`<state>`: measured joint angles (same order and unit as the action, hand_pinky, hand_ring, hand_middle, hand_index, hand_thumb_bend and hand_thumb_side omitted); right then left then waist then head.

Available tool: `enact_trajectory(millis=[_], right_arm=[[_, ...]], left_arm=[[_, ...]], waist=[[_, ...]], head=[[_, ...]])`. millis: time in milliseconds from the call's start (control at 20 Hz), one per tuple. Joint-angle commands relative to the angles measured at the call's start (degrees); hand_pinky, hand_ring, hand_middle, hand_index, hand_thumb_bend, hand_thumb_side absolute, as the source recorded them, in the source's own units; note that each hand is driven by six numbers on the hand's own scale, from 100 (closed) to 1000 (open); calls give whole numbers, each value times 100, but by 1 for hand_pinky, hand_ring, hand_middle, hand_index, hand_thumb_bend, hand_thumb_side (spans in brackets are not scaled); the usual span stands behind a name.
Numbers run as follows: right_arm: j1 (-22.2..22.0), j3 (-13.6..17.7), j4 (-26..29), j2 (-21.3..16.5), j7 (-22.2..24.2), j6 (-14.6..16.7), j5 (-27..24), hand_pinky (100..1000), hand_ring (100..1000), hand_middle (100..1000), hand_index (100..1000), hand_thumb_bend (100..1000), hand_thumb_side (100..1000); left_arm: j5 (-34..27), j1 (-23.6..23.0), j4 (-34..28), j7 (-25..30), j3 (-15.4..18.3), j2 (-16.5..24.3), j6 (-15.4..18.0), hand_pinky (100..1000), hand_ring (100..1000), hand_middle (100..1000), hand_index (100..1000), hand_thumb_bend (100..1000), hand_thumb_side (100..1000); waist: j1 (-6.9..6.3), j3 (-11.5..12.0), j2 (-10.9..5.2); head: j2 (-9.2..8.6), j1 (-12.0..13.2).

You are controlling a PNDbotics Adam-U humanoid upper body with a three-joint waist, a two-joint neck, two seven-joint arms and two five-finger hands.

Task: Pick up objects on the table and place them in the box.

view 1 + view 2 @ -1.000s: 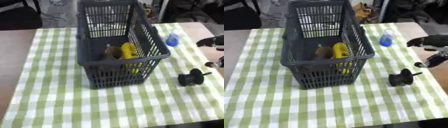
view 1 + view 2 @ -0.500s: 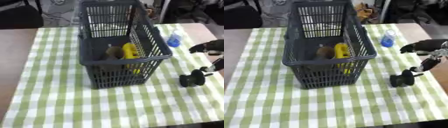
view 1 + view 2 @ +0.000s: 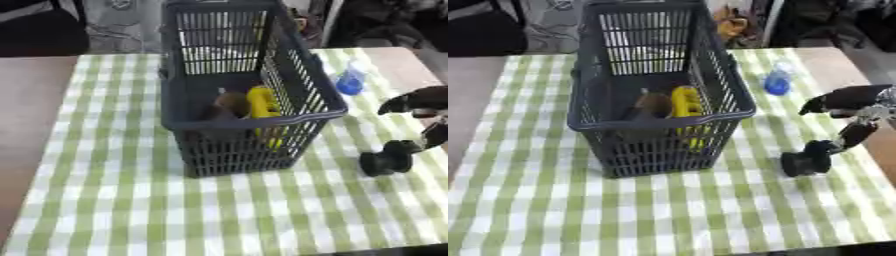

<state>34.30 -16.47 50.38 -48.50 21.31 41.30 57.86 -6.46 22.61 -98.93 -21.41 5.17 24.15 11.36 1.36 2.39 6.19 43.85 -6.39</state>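
A dark grey plastic basket stands on the green-checked cloth, holding a yellow object and a brown one. A large black push pin lies on the cloth to the basket's right. My right hand hovers just above and right of the push pin, thumb and fingers spread apart, one fingertip almost at the push pin's far end; nothing is held. A small blue bottle stands farther back beside the basket. My left hand is out of sight.
The green-and-white checked cloth covers the table, with brown tabletop bare at the left. Dark chairs and clutter sit beyond the far edge.
My right hand has come down and inward from the right edge toward the black push pin. The push pin, bottle and basket stay where they were.
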Motion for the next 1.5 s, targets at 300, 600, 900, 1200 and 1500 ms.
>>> enact_trajectory(millis=[300,600,900,1200,1500], right_arm=[[-26,49,-94,-52,22,85,112,846,889,891,987,380,348],[-61,39,-122,13,45,117,144,840,884,884,982,379,353],[-71,28,-120,7,44,133,155,842,885,884,982,382,355],[-89,60,-35,-18,-20,90,107,841,884,882,981,376,350],[-281,439,590,-168,-533,-312,-261,819,861,854,970,380,304]], left_arm=[[19,60,-95,12,35,153,13,490,632,617,762,695,644],[20,55,-96,4,42,149,15,490,632,617,762,696,644],[24,52,-98,-1,47,156,20,491,633,618,763,696,644],[29,41,-93,-8,52,159,20,491,633,618,762,696,644],[32,-4,-87,-34,75,152,23,490,634,617,762,693,645]], waist=[[81,-12,-34],[81,-6,-32],[101,-5,-39],[108,-10,-51],[106,-48,-49]], head=[[27,-22],[27,-30],[27,-27],[27,-28],[-400,-479]])
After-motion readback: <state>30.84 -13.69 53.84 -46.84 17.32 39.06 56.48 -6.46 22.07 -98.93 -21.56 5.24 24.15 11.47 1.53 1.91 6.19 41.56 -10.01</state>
